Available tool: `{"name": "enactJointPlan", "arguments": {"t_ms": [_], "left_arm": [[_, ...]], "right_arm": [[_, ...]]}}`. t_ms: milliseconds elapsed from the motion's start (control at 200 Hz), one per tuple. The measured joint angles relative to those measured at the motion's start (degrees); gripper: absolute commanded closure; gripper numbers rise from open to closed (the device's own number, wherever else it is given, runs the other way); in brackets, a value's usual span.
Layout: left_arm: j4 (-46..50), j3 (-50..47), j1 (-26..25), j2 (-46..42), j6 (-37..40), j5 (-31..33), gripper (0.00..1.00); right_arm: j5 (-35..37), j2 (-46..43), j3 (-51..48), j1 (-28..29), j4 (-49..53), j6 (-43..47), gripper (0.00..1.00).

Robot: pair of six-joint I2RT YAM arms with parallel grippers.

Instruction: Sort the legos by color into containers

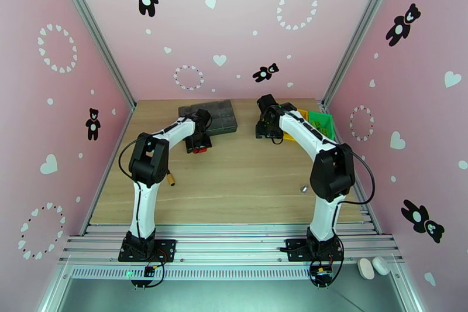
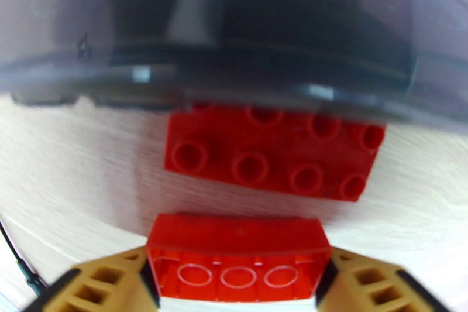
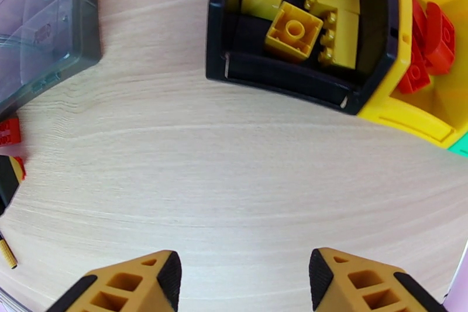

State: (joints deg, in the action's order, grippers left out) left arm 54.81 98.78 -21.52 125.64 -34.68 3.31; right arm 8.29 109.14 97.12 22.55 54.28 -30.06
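Note:
My left gripper is shut on a red lego brick, held hollow side toward the camera. A second red brick lies studs-up on the table just beyond it, against the dark grey organizer box. From above, the left gripper sits by that box with red showing at its tip. My right gripper stands open over bare wood. Ahead of it the black bin holds several yellow bricks, and the yellow bin holds red bricks. The green bin is at far right.
The organizer box lies at the back centre of the table. A gold-handled tool rests beside the left arm, and a small metal piece lies near the right arm. The organizer's corner is at the right wrist view's upper left.

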Motion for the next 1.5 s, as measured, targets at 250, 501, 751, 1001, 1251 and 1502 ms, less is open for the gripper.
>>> {"name": "enactJointPlan", "arguments": {"t_ms": [250, 501, 751, 1001, 1251, 1502], "left_arm": [[-0.04, 0.13, -2.23, 0.0, 0.44, -0.76, 0.46], [-2.1, 4.22, -9.27, 0.7, 0.15, -10.01, 0.48], [-1.88, 20.02, -14.49, 10.38, 0.0, -16.59, 0.48], [0.81, 30.16, -19.85, 17.88, 1.14, -21.16, 0.18], [1.49, 25.14, -20.85, 14.99, 1.66, -21.53, 0.07], [-3.96, -1.9, -14.23, -7.45, -0.7, -17.05, 0.06]], "right_arm": [[0.87, -2.56, -3.37, -0.85, -0.09, -0.83, 0.38], [0.57, -5.09, -7.78, -6.97, -0.31, -2.6, 0.38], [-0.61, -7.08, -11.76, -9.66, -0.39, -3.41, 0.38], [-2.01, -8.87, -13.2, -9.88, -0.46, -3.34, 0.37], [-4.33, -8.94, -14.05, -9.88, -0.5, -2.34, 0.32], [-11.72, -7.02, -14.38, -8.83, -1.6, 1.86, 0.29]]}}
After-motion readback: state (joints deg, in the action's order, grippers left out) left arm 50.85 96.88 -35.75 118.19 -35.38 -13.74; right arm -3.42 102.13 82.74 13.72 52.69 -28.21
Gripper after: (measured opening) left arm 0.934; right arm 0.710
